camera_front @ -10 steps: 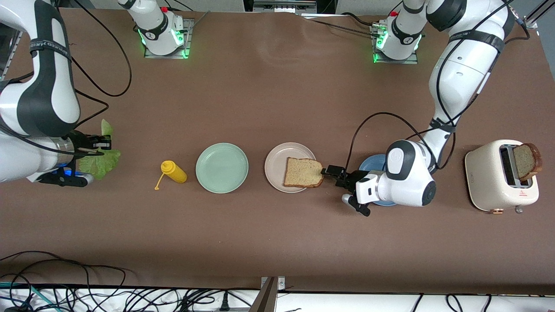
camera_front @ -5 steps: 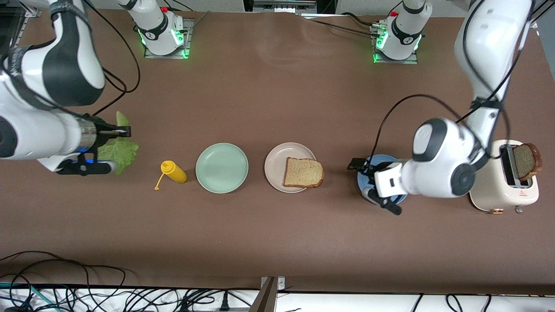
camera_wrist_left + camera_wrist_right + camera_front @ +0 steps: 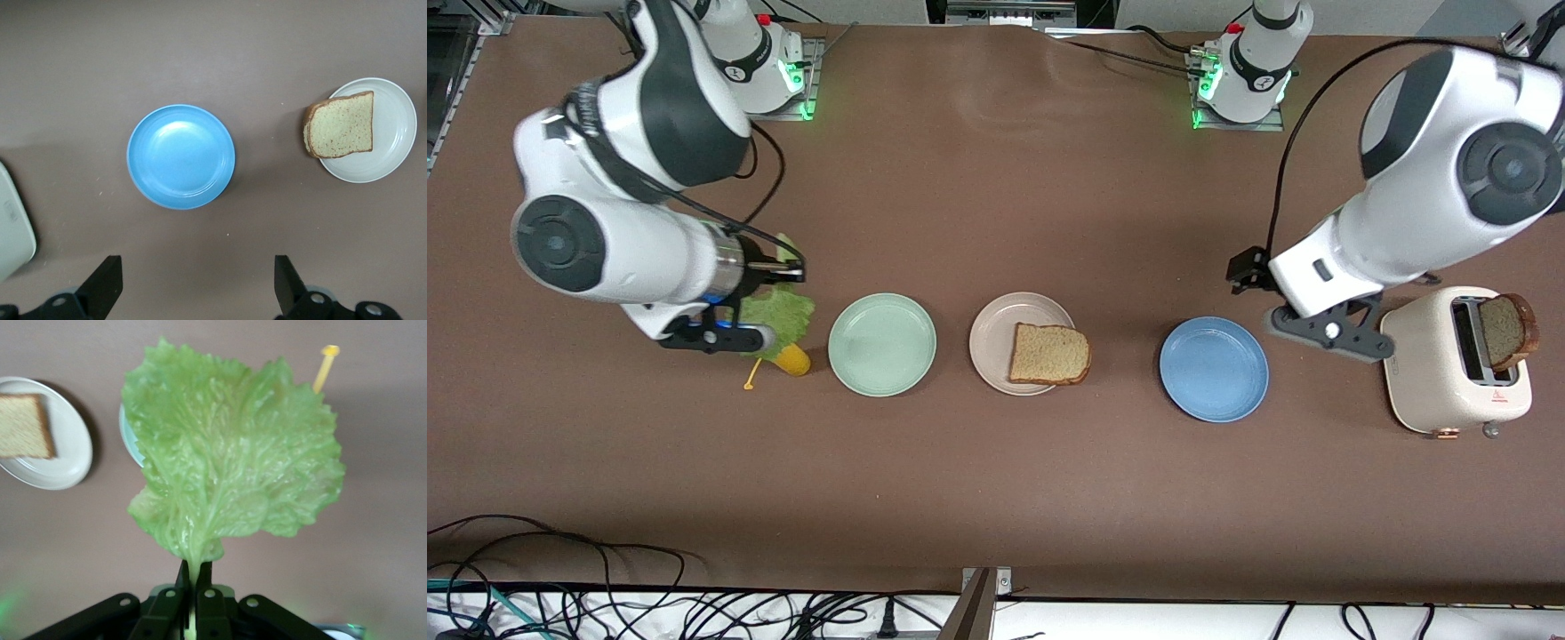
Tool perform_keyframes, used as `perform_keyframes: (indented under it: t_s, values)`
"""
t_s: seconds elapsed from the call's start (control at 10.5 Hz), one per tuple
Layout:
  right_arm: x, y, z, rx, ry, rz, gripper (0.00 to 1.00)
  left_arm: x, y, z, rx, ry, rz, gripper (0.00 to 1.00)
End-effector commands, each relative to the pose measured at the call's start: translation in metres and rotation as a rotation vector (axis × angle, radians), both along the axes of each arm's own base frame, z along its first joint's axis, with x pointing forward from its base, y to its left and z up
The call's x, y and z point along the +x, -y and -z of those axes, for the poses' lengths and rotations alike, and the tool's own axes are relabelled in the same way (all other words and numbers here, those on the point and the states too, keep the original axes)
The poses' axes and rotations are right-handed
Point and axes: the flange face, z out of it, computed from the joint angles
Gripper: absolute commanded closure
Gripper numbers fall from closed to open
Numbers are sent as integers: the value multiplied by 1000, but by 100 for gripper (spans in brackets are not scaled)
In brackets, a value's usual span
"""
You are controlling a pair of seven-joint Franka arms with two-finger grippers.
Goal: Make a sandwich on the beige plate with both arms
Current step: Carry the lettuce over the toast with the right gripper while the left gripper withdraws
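One brown bread slice (image 3: 1049, 354) lies on the beige plate (image 3: 992, 331), overhanging its rim toward the left arm's end. My right gripper (image 3: 790, 268) is shut on the stem of a ruffled green lettuce leaf (image 3: 778, 311), which hangs in the air over the yellow bottle beside the mint plate. The right wrist view shows the leaf (image 3: 233, 453) spread wide from the right gripper (image 3: 193, 570). My left gripper (image 3: 1240, 267) hangs open and empty over bare cloth between the blue plate (image 3: 1214, 369) and the toaster. A second bread slice (image 3: 1507, 331) stands in the toaster.
A mint green plate (image 3: 882, 344) sits beside the beige plate, toward the right arm's end. The yellow squeeze bottle (image 3: 793, 361) lies partly under the leaf. A cream toaster (image 3: 1436, 364) stands at the left arm's end. Cables run along the table's near edge.
The right arm has carried the lettuce from its end of the table to over the yellow bottle. The left arm has drawn back from the bread, risen and swung toward the toaster, uncovering the blue plate.
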Motion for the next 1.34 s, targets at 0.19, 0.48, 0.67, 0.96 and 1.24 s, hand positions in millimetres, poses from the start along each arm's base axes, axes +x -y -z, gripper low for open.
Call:
perform_keyframes:
  t_s: [0.19,0.48,0.67,0.96,1.24]
  values:
    - [-5,-105,54,24,98,116,100,-11,-23,-17,52,9,-84,0]
    - [-14,-166,94,53,163,173,100,-13,-37,-25,39,10,-105,0]
    - [-18,-199,124,87,212,210,100,-24,-40,-33,48,-35,-97,0]
    - [-32,-243,174,139,268,251,100,-43,-45,-71,24,0,-120,0]
    - [-47,-280,208,229,323,281,100,-43,-54,-73,0,-3,-135,0]
